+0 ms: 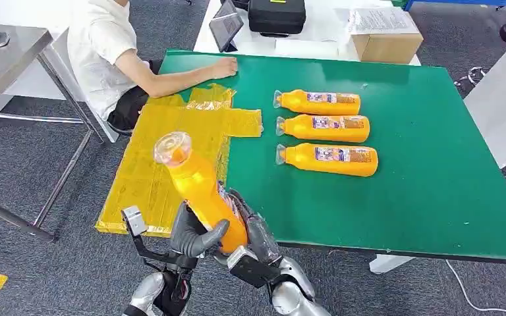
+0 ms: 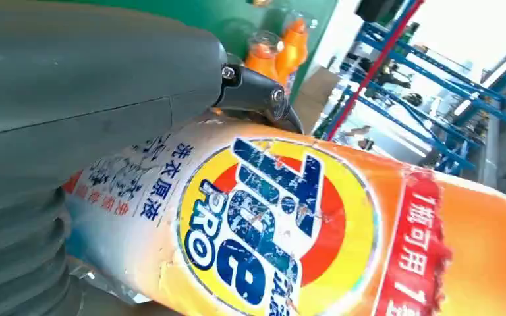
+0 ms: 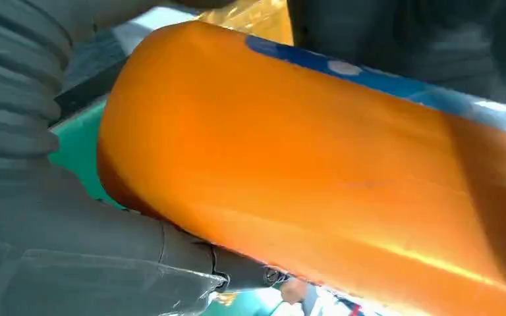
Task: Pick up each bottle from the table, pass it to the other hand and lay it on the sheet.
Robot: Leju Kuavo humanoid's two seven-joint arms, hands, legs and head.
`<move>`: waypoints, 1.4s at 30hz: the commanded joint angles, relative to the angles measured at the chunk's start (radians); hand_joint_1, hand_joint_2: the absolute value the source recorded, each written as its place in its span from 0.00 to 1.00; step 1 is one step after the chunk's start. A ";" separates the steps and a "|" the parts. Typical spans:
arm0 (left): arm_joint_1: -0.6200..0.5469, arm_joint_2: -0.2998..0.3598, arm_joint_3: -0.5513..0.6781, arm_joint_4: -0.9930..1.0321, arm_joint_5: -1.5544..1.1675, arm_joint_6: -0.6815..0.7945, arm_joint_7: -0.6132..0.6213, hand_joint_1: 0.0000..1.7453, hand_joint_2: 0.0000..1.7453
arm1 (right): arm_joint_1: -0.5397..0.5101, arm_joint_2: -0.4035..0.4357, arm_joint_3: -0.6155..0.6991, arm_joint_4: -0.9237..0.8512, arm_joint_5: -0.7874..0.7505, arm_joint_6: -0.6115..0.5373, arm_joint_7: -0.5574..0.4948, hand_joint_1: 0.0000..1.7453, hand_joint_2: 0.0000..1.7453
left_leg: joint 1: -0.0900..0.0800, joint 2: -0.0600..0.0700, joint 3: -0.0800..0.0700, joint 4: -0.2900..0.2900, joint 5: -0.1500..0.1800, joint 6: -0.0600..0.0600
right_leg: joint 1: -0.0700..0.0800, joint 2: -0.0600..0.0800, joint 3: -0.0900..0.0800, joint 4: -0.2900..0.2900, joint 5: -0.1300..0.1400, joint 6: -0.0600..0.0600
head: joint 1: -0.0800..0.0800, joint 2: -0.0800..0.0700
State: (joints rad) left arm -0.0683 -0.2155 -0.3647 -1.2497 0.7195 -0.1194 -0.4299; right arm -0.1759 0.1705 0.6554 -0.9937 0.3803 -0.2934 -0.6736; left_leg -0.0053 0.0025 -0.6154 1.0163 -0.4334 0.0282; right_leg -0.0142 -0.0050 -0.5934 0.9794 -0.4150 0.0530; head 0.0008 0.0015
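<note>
The orange detergent bottle (image 1: 201,191) stood tilted, cap up, at the table's near edge beside the yellow sheet (image 1: 165,158), w/ both hands on its lower body: left hand (image 1: 194,236) wrapped round it, right hand (image 1: 257,240) against the other side. It looked full, so prob. heavy, stiff, w/ a glossy, slippery skin; mid-body grip is safest. The fingers' contact was mostly hidden. Three more bottles (image 1: 326,128) lay on the green table (image 1: 435,197).

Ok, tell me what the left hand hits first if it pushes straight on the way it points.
The left hand already grips the raised bottle, pointing toward the right hand behind it. Going on, it would likely press the bottle into that hand; depth is unclear.
</note>
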 commanded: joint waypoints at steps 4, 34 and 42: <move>-0.078 -0.015 0.098 0.012 0.117 -0.003 0.043 1.00 1.00 | 0.069 0.001 0.088 -0.001 -0.127 -0.001 -0.025 0.00 1.00 | 0.002 -0.003 0.003 0.000 -0.001 -0.002 | 0.001 -0.002 0.004 0.000 -0.002 -0.002 | 0.001 0.000; -0.267 0.119 -0.087 0.259 -1.167 0.817 0.086 1.00 1.00 | 0.259 0.126 -0.328 -0.523 -0.032 -0.405 -0.025 0.00 1.00 | 0.001 -0.003 0.006 -0.001 -0.002 -0.003 | 0.001 -0.002 0.006 0.000 -0.002 -0.003 | 0.001 0.000; -0.454 0.135 -0.062 0.521 -1.543 0.607 0.370 1.00 1.00 | 0.270 0.167 -0.485 -0.745 -0.001 -0.405 -0.025 0.00 1.00 | 0.001 -0.003 0.001 0.000 0.001 -0.002 | 0.001 -0.003 0.002 0.001 0.000 -0.002 | 0.000 0.000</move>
State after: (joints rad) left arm -0.3228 -0.1271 -0.4032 -1.0248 -0.6962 0.6410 -0.1914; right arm 0.0906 0.3021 0.3278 -1.5723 0.4131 -0.6992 -0.7000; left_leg -0.0053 0.0021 -0.6154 1.0164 -0.4331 0.0283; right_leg -0.0142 -0.0056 -0.5932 0.9797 -0.4148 0.0529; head 0.0011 0.0015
